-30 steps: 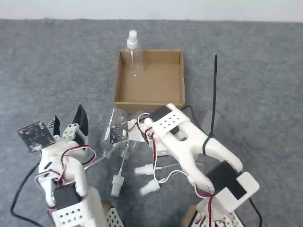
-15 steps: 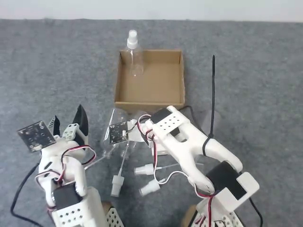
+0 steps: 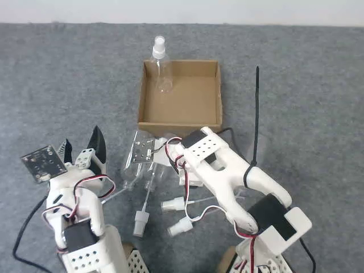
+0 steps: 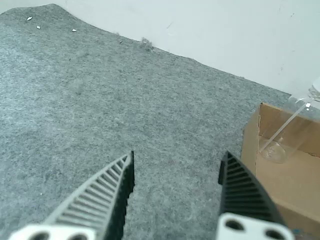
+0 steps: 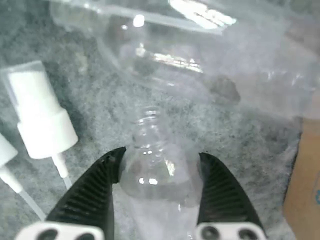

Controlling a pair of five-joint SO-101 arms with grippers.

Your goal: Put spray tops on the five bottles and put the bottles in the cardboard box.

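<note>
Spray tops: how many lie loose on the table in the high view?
4: left spray top, middle spray top, near spray top, and one with its head under the left arm. The right arm may hide more.

Loose bottles [image 3: 131, 165] and spray tops [image 3: 173, 203] crowd the mat [image 3: 68, 85] before the cardboard box [image 3: 179, 126].

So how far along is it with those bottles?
One capped bottle stands in the cardboard box. The right claw grips an uncapped bottle lying on the mat. To do: the other bare bottles and loose spray tops lie outside the box.
</note>
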